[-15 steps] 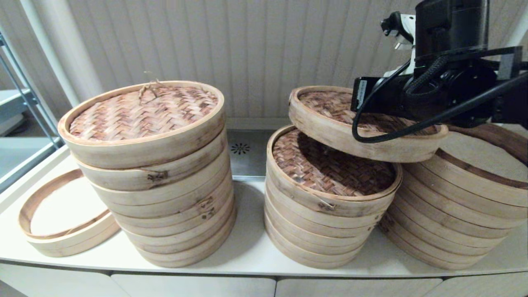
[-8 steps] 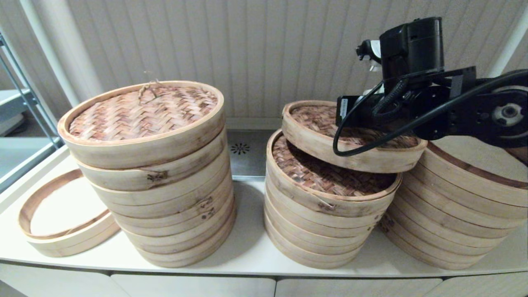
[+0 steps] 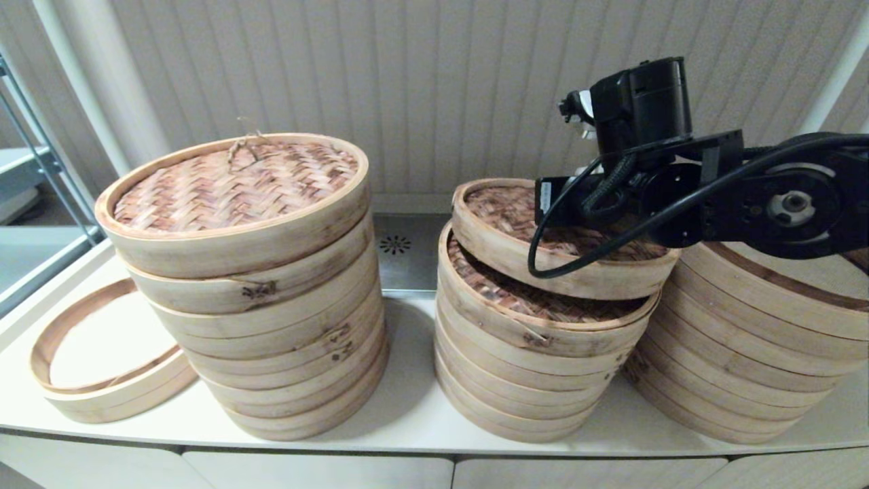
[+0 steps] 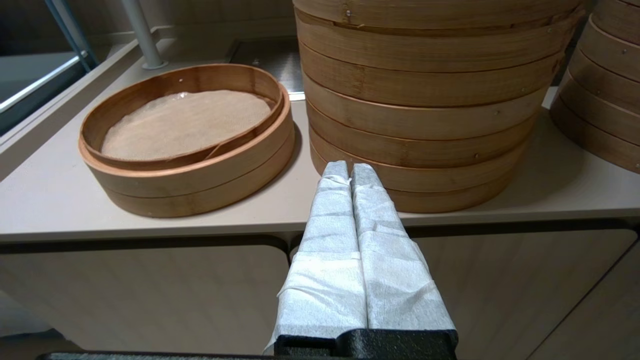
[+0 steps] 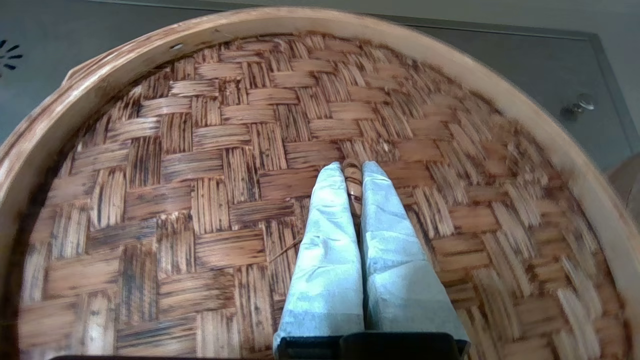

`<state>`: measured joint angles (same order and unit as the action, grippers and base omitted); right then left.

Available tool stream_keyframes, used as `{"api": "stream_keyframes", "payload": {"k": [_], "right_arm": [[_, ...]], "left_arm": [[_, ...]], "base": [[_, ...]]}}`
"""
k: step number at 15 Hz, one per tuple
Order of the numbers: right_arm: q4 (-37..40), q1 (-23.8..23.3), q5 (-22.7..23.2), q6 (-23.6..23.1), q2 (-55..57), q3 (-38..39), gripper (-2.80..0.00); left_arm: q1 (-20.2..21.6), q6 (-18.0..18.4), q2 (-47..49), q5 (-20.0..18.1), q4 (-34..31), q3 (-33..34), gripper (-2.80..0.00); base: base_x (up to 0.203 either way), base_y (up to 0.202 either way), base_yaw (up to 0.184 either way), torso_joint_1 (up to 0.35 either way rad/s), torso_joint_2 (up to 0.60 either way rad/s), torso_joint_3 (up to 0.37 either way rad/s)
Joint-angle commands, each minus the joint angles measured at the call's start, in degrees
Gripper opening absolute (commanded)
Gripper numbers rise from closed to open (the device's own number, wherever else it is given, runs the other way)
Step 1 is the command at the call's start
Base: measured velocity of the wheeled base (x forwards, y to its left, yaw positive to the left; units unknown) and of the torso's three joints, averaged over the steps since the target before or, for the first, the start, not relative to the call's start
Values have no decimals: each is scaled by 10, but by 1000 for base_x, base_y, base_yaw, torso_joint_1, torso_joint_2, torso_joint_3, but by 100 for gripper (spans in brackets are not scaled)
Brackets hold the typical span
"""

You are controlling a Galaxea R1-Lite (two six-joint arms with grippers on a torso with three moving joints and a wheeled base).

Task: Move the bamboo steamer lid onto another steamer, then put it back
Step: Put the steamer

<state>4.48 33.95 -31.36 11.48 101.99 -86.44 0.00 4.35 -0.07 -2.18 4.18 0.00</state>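
Observation:
A round bamboo steamer lid (image 3: pixel 536 261) with a woven brown top hangs tilted just over the middle steamer stack (image 3: pixel 536 367); its left edge is close to that stack's rim. My right gripper (image 5: pixel 353 172) is shut on the lid's small handle loop (image 5: pixel 353 186) at the centre of the weave (image 5: pixel 210 200). The right arm (image 3: pixel 679 190) covers the lid's right half in the head view. Low in front of the counter, my left gripper (image 4: pixel 349 170) is shut and holds nothing, pointing at the base of the tall left stack (image 4: pixel 425 125).
A tall left stack (image 3: pixel 258 285) carries its own woven lid. The right stack (image 3: pixel 760 339) has an open top, partly behind the arm. A shallow steamer ring (image 3: pixel 102 360) lies at the counter's left end. A wall panel stands close behind.
The right gripper has carried the lid down and to the left, from over the right stack's edge to just over the middle stack, and the lid is still tilted.

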Motion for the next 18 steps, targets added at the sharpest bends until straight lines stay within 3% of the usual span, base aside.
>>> {"api": "stream_keyframes", "payload": {"k": [1,9,18], "right_arm": [[1,6,-4,0,3,0,-280],[-22,36,-28,-6,-1,9,-280],[-24,29,-39,-10,-19,39,-280]], "left_arm": [[0,0,0,0,0,18,-280],[0,0,0,0,0,19,-280],[0,0,0,0,0,20,-280]], "base": [[0,0,0,0,0,0],[0,0,0,0,0,0],[0,0,0,0,0,0]]}}
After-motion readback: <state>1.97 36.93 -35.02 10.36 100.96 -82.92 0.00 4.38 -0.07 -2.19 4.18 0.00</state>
